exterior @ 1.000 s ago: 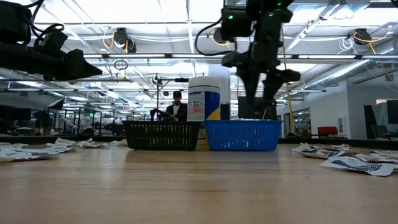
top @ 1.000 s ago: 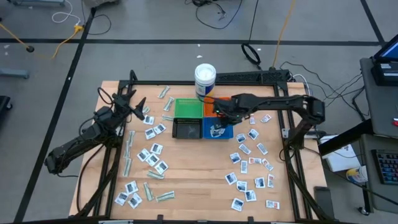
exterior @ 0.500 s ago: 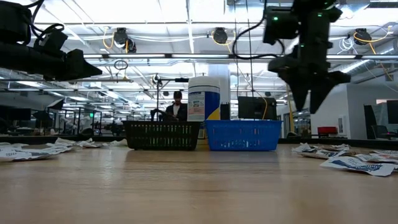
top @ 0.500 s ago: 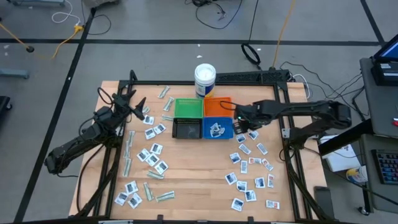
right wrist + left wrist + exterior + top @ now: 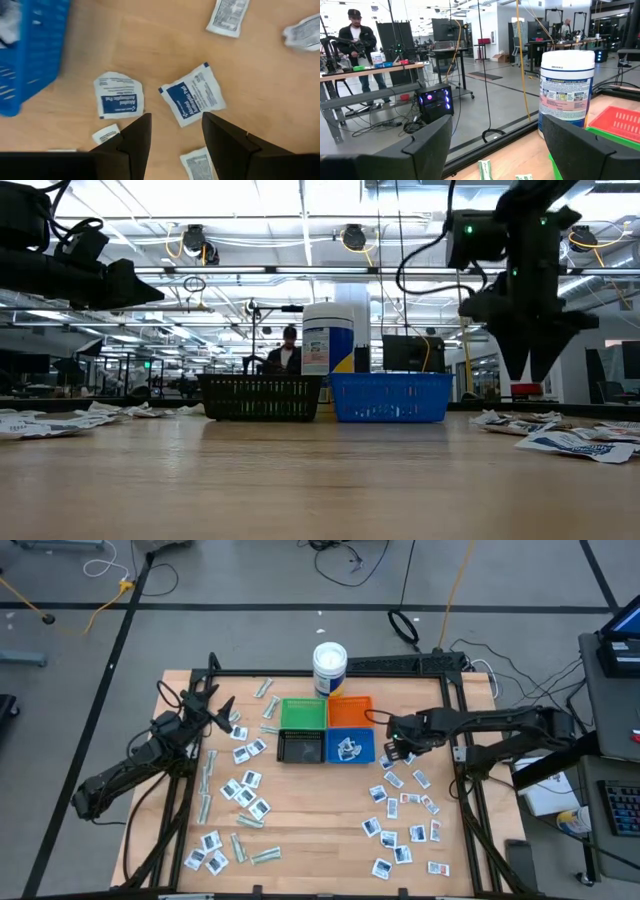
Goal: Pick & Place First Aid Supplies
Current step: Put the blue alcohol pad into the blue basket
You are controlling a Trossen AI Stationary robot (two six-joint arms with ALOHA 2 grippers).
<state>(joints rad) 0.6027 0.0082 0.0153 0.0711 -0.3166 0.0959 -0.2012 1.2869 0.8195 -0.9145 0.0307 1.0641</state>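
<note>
- Two arms shared the table [image 5: 300, 815]; the right gripper [image 5: 397, 748] hung above bare wood just beside the blue bin [image 5: 350, 747], toward the right edge, with its jaws parted and empty.
- Directly beneath it, in the right wrist view, a white sachet with a blue panel [image 5: 193, 95] lay flat on the wood in line with the gap between the right gripper's fingertips [image 5: 172, 131].
- That sachet sat askew, its long axis diagonal to the fingers, so I judged a wrist turn would be needed before a straight descent.
- A second blue-print sachet [image 5: 118, 95] lay near it, closer to the bin, the two apart rather than overlapping.
- The right arm was plainly the nearer one: these packets belonged to the cluster of sachets [image 5: 402, 808] scattered toward the right edge.
- The left gripper [image 5: 222, 712] waited near the left edge, raised and open wide, holding nothing, above another scatter of sachets and pale-green strips [image 5: 240, 795].
- Several white packets already lay in the blue bin.
</note>
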